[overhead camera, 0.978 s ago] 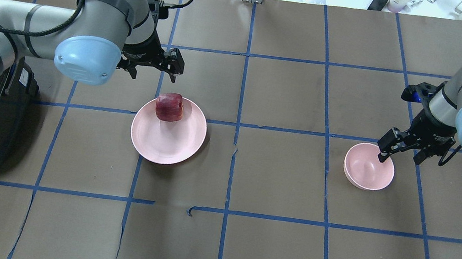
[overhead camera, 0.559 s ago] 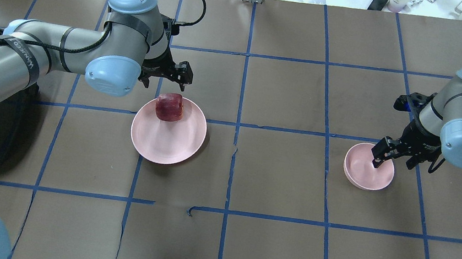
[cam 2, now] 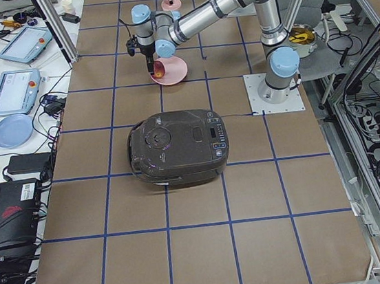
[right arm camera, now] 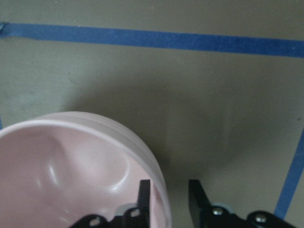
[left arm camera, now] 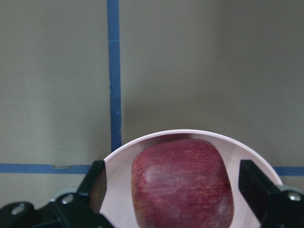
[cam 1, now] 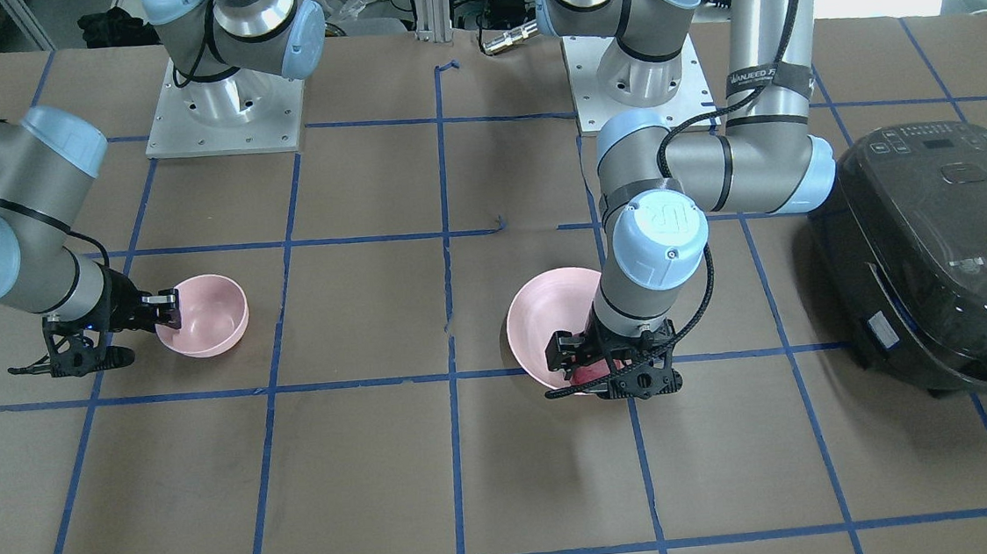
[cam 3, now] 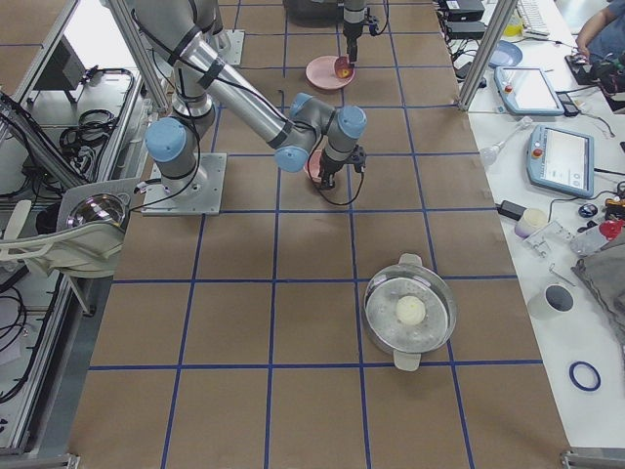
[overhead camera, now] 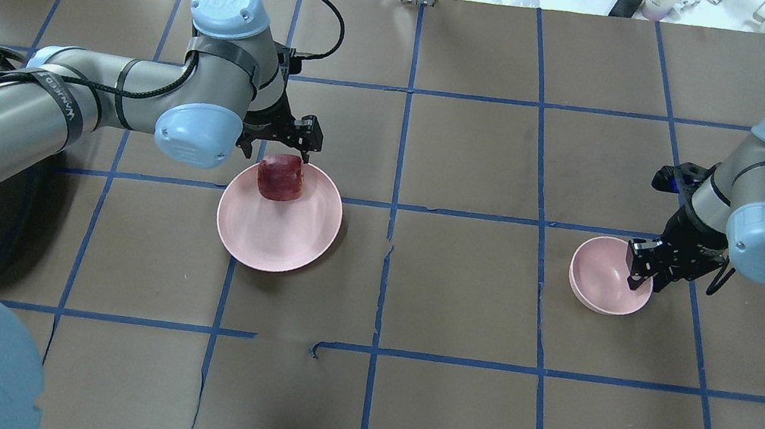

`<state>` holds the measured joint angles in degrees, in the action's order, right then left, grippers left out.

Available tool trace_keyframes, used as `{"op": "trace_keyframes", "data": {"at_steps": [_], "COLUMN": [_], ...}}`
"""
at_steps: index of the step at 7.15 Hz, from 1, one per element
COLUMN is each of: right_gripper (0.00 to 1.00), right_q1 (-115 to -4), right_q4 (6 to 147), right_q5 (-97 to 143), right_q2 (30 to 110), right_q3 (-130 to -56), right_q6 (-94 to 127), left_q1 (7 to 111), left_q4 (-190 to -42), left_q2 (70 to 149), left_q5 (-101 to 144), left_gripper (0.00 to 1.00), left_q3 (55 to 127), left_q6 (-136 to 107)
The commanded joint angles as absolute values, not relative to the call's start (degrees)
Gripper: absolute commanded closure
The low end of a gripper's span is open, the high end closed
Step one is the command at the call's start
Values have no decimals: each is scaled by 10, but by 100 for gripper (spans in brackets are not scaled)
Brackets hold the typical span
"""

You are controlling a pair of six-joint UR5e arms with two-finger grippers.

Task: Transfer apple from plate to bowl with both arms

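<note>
The dark red apple sits on the far side of the wide pink plate. My left gripper is open and lowered over the apple. In the left wrist view the fingers stand on either side of the apple with small gaps. The small pink bowl stands to the right. My right gripper is closing on its near-right rim. In the right wrist view one finger is inside the bowl and the other is outside.
A black rice cooker stands on the table at my left, close to the left arm. A steel pot holding a white ball stands at my far right. Blue tape lines grid the brown table.
My left gripper has come down and toward the plate, and now straddles the apple. My right gripper has dropped lower and is closing on the bowl's rim.
</note>
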<state>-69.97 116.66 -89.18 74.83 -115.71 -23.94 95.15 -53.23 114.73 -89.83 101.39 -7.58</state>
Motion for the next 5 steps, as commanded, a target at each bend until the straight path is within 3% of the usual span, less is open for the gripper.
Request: {"op": "trace_keyframes", "data": {"at_steps": [1,2,4,5], "right_gripper": [100,100,100,100], "right_q1": [-703,-714,-749,-770], "right_q4": [1131,1102,1005,1006], "right_q5": [-889,-880,-828,-790], "right_q2": [755,761,766,754], "right_q3": [-1151,-1137,-1081,-1085], "right_q6": [-189,-159,-132,-108], "left_q1": [953,953,952,952], "left_q4": [-533,-524,-513,-514], "left_q2": [1166,1166,1159,1151], "left_q5": [-869,-871,-875,-878], "left_gripper": [0,11,51,66], "left_q3": [1030,1038,1036,1035], "left_q6": [-83,-83,-79,-80]}}
